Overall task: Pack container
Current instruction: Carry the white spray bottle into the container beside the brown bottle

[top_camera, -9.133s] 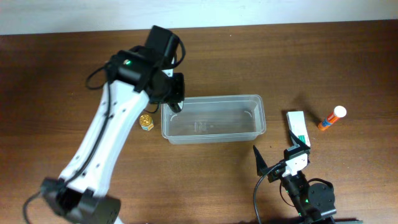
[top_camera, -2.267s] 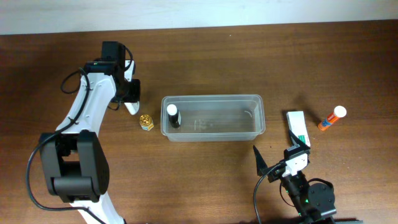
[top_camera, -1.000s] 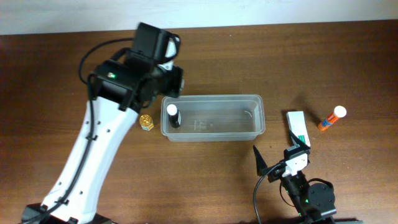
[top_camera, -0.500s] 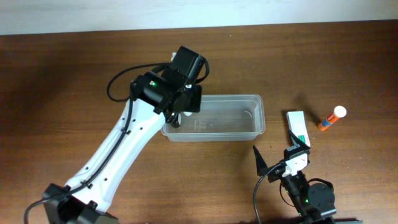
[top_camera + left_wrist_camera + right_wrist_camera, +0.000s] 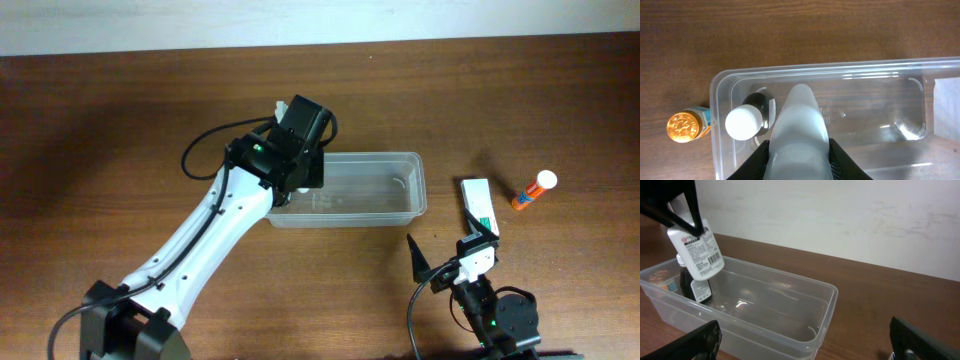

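The clear container [image 5: 375, 190] lies mid-table; it also shows in the left wrist view [image 5: 815, 67] and the right wrist view [image 5: 790, 287]. My left gripper [image 5: 800, 155] is shut on a white bottle [image 5: 800, 125] with a barcode label [image 5: 696, 250] and holds it over the container's left end. A dark bottle with a white cap [image 5: 745, 122] stands upright in that end, just left of the held bottle. In the overhead view the left wrist [image 5: 290, 155] hides both bottles. My right gripper [image 5: 807, 345] is open and empty, near the table's front edge.
A small gold-capped jar [image 5: 684, 126] stands on the table just outside the container's left wall. A white-and-green carton [image 5: 480, 205] and an orange glue stick [image 5: 533, 190] lie right of the container, by the right gripper [image 5: 450, 250].
My left arm has swung right from beside the container to over its left end, carrying the white bottle. The right arm has not moved.
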Controlling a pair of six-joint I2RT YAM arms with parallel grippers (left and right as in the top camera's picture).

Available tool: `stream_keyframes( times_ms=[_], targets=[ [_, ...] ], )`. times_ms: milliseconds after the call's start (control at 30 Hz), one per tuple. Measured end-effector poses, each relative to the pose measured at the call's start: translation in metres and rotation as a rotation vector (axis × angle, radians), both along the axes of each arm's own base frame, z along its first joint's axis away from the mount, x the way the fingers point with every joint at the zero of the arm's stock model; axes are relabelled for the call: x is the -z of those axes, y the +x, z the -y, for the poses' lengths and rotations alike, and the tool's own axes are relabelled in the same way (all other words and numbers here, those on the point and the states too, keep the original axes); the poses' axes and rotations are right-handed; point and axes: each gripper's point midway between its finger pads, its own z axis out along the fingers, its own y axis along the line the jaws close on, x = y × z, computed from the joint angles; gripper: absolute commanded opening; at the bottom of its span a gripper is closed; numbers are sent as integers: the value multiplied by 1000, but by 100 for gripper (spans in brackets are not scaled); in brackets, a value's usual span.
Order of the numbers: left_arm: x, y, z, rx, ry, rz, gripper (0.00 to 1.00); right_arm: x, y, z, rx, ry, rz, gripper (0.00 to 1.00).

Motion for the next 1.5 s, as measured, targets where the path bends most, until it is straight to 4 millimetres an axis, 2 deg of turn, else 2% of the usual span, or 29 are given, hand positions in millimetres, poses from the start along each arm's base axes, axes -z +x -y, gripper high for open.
stream_keyframes(
  times_ms=[367,600,900,1100,1233,1500],
  targets=[
    [12,5,-4,-42,18,8,18,0,0,0,0,0,0,98],
    [42,7,-4,-46,62,-50,18,0,0,0,0,0,0,98],
    [60,16,0,-49,74,-57,19,0,0,0,0,0,0,98],
    [62,17,-1,-52,84,-58,19,0,0,0,0,0,0,98],
    [62,17,-1,-53,86,-57,24,0,0,0,0,0,0,98],
    [62,17,-1,-53,87,-56,23,0,0,0,0,0,0,98]
  ],
)
